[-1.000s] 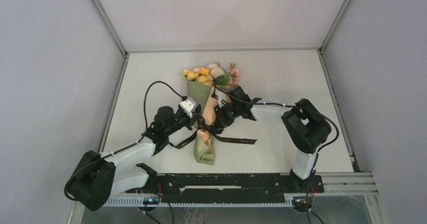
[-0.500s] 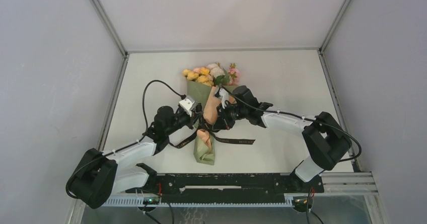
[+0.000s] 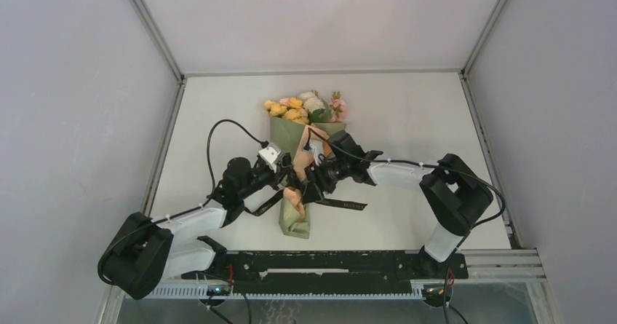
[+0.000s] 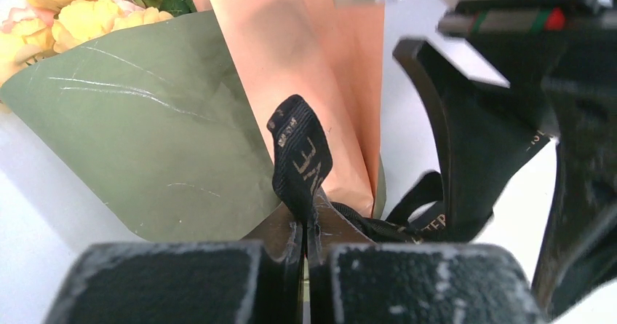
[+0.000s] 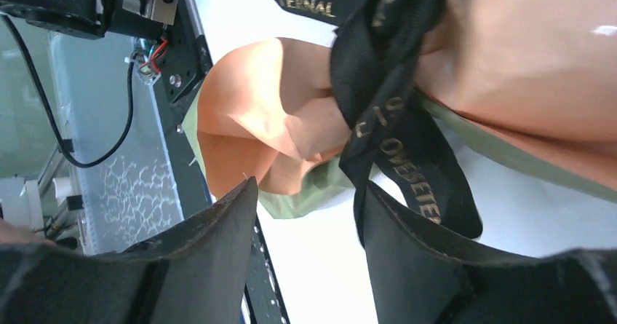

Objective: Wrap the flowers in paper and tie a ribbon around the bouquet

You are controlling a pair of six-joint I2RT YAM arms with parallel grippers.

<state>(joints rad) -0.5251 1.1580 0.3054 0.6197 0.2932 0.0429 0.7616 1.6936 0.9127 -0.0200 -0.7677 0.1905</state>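
Overhead, ribbon (image 3: 342, 204) mostly hidden under L tool (image 3: 286, 180), R tool (image 3: 311, 186).

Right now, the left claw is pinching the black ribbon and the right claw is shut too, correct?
Not quite: the left gripper does pinch the ribbon, but the right gripper stands open, jaws apart, as the right wrist view shows.

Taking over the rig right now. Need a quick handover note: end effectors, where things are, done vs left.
Left end effector: shut on the ribbon, pinching a fold beside the bouquet's narrow part.
Right end effector: open at the ribbon crossing, gripping nothing.
Bouquet lies on the table, flowers at the far end; one ribbon end trails right.
Done: flowers wrapped in the paper.
Left: ribbon circles the waist, but no finished knot is visible; probably tighten and tie.
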